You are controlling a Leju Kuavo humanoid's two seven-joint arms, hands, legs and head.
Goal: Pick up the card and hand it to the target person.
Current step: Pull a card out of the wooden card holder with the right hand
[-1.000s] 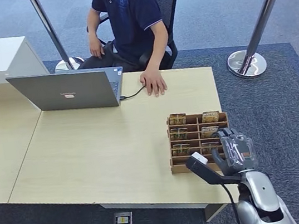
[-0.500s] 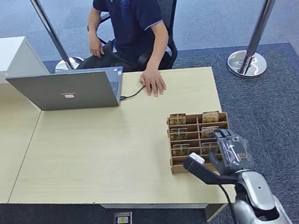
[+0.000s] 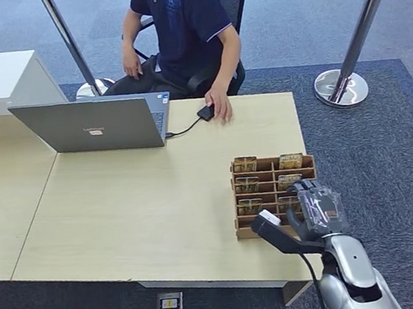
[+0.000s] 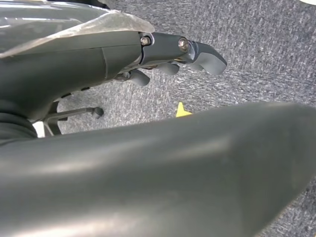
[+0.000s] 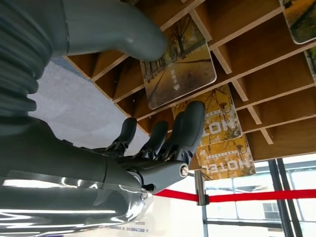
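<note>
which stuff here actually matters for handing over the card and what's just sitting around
Part of the job:
- cards in the wooden rack
- right hand, reaching at the rack's near right slots
- seated person across the table

Just there:
- laptop
- black device on its cable
- stanchion post

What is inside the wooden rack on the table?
The wooden rack holds picture cards in several slots. The right hand covers its near right part, so the slots there are hidden.

Bare desk [image 3: 141,203] left of rack [image 3: 246,203] — laptop [image 3: 94,125] beyond.
</note>
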